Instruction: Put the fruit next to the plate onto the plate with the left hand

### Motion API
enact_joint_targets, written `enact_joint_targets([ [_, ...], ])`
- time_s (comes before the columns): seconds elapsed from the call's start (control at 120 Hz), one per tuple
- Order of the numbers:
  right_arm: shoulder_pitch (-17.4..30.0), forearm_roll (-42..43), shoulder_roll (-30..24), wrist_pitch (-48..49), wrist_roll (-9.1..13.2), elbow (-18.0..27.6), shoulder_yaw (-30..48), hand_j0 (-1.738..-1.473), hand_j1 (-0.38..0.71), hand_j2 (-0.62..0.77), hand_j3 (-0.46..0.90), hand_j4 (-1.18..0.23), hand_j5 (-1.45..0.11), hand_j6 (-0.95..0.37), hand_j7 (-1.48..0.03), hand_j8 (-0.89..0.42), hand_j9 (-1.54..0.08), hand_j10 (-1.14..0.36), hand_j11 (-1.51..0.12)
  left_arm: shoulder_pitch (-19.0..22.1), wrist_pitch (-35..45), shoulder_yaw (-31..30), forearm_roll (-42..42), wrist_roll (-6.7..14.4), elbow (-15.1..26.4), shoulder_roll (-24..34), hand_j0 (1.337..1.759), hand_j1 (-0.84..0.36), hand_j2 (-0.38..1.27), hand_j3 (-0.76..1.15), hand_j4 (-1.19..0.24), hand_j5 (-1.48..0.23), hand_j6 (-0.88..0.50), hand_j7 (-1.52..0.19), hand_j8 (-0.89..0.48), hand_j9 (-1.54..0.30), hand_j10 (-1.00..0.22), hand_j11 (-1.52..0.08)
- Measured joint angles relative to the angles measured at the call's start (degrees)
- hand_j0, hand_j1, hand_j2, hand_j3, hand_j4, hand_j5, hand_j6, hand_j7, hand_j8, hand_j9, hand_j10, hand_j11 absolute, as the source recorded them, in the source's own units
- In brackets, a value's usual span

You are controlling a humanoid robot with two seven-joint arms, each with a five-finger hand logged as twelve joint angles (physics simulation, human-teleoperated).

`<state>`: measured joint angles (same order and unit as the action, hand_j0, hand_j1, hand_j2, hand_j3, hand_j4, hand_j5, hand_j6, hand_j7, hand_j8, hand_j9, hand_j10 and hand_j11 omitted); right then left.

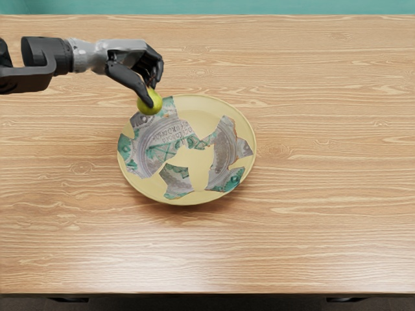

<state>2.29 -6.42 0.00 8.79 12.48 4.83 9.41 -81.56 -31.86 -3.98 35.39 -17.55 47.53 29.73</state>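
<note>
A small yellow-green fruit (151, 103) hangs at the upper left rim of the plate (201, 194), held in the dark fingers of my left hand (144, 81). The arm reaches in from the left edge. The plate is yellow with grey and green patterned patches and sits in the middle of the wooden table. The fruit overlaps the plate's rim in the view and looks lifted above it; the fingers hide its upper part.
The wooden table (324, 227) stretches on all sides of the plate, with its front edge near the bottom of the view and a teal wall strip at the top.
</note>
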Motion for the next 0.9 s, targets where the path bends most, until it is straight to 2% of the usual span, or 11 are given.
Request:
enact_joint_targets([
  [0.617,-0.1,0.0,0.0,0.0,0.0,0.0,0.0,-1.658,-0.35,0.0,0.0,0.0,0.0,0.0,0.0,0.0,0.0,0.0,0.0,-0.8,0.2,-0.1,-1.4,3.7,0.2,-6.6,1.655,-0.48,0.72,0.0,-0.84,-1.14,-0.84,-1.13,-0.67,-1.12,-0.78,-1.13],
  [0.708,-0.1,0.0,0.0,0.0,0.0,0.0,0.0,-1.658,-0.35,0.0,0.0,0.0,0.0,0.0,0.0,0.0,0.0,0.0,0.0,-0.8,0.4,-0.1,-1.5,4.2,0.2,-7.1,1.655,-0.5,0.79,0.0,-0.84,-1.14,-0.84,-1.12,-0.68,-1.12,-0.8,-1.13],
  [0.9,-0.1,0.0,0.0,0.0,0.0,-0.1,0.0,-1.658,-0.35,0.0,0.0,0.0,0.0,0.0,0.0,0.0,0.0,0.0,0.0,-0.8,0.5,0.0,-1.5,5.0,0.2,-7.6,1.655,-0.49,0.75,0.0,-0.85,-1.12,-0.85,-1.12,-0.71,-1.12,-0.83,-1.12],
])
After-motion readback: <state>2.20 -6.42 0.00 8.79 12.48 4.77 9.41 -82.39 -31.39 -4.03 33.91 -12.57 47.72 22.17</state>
